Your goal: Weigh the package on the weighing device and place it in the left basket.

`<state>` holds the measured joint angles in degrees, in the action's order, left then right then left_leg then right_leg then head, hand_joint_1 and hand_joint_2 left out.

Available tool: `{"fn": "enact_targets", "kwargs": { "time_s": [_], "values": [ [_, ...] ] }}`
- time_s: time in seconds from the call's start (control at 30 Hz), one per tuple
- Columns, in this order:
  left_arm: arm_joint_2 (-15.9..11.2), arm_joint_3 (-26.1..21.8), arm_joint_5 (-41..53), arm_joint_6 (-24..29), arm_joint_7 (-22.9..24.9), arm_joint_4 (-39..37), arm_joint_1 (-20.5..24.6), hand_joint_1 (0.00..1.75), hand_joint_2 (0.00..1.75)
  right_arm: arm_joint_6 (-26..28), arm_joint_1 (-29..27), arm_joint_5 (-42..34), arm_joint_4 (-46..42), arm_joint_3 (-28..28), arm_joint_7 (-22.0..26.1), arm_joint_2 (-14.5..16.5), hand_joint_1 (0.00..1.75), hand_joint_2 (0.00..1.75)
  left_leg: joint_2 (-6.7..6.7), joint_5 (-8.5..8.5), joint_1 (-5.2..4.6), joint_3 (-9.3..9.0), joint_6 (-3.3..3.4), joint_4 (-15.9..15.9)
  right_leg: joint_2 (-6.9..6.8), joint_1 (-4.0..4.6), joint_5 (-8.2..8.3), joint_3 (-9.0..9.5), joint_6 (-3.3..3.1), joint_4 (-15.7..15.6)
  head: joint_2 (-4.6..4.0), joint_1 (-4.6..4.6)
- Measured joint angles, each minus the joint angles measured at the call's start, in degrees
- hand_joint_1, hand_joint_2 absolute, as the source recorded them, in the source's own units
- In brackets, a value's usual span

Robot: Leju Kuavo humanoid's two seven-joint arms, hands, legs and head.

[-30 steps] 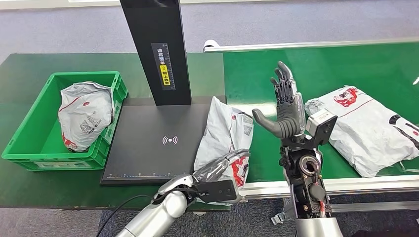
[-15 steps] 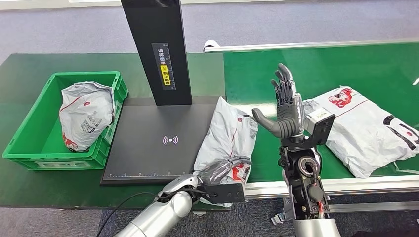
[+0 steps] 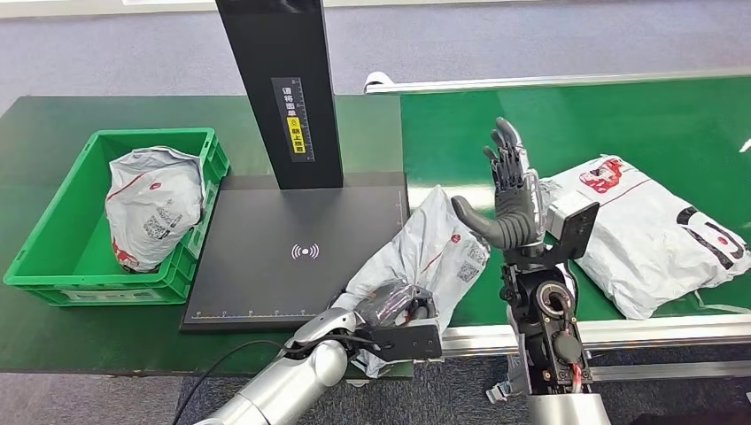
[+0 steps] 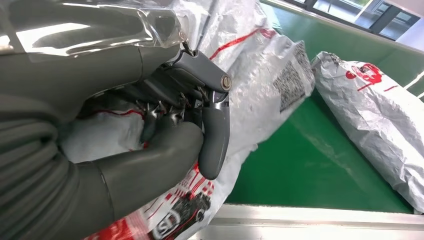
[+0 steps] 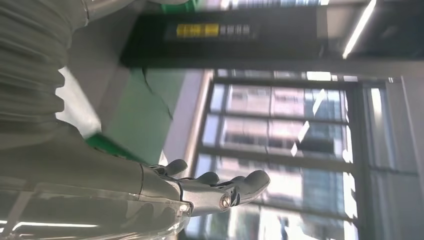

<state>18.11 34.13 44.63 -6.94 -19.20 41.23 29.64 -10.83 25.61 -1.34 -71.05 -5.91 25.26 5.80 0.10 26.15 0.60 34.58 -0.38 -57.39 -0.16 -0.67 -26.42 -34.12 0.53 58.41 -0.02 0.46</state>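
Green basket (image 3: 53,232) at far left of the bench (image 3: 53,124), one grey parcel (image 3: 152,205) already inside. Black weighing device (image 3: 274,257) just beside it, platform mostly bare. Left hand (image 3: 390,305) grips the near end of the package (image 3: 438,252), which lies half off the platform's right edge onto the green conveyor (image 3: 620,124). Right hand (image 3: 509,190) raised, fingers spread, holding nothing. Another parcel (image 3: 655,230) further right.

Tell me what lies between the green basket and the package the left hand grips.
In the head view, the black weighing platform lies between the green basket and the package that the left hand grips.
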Motion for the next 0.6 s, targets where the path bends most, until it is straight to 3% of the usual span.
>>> {"fn": "enact_targets", "kwargs": {
  "time_s": [0.1,0.2,0.33,0.6],
  "values": [
    [0.06,-0.25,0.36,1.72,-0.18,-0.59,0.22,1.75,1.75,-7.81,0.06,-8.09,1.54,0.62,-4.68,0.14,0.0,1.75,-0.01,0.0,0.0,0.0,0.0,0.0,0.0,0.0,0.0,0.01,0.0,0.0,-0.01,0.0],
    [0.11,-1.28,0.18,5.32,-0.85,-0.61,0.07,1.75,1.75,-11.81,0.07,-13.17,3.29,1.08,-7.13,0.3,0.0,1.75,0.01,0.0,0.0,0.01,0.0,0.0,0.0,0.0,0.0,0.01,0.0,0.01,-0.01,0.0],
    [-0.16,-4.16,-0.98,9.38,-1.28,1.54,-0.9,1.75,1.75,-12.89,0.25,-15.22,5.09,1.15,-8.31,0.3,0.0,1.75,-0.02,0.0,0.0,0.03,0.0,0.0,0.0,0.0,0.0,0.0,0.0,0.01,0.0,-0.01],
    [-0.52,-6.63,-1.35,9.74,-1.33,4.31,-2.13,1.75,1.75,-12.89,0.8,-15.55,6.89,1.14,-8.44,0.3,0.0,1.75,-0.03,0.0,0.0,0.07,0.0,0.0,-0.01,0.0,0.0,-0.02,0.01,0.0,-0.01,0.01]
  ]
}}
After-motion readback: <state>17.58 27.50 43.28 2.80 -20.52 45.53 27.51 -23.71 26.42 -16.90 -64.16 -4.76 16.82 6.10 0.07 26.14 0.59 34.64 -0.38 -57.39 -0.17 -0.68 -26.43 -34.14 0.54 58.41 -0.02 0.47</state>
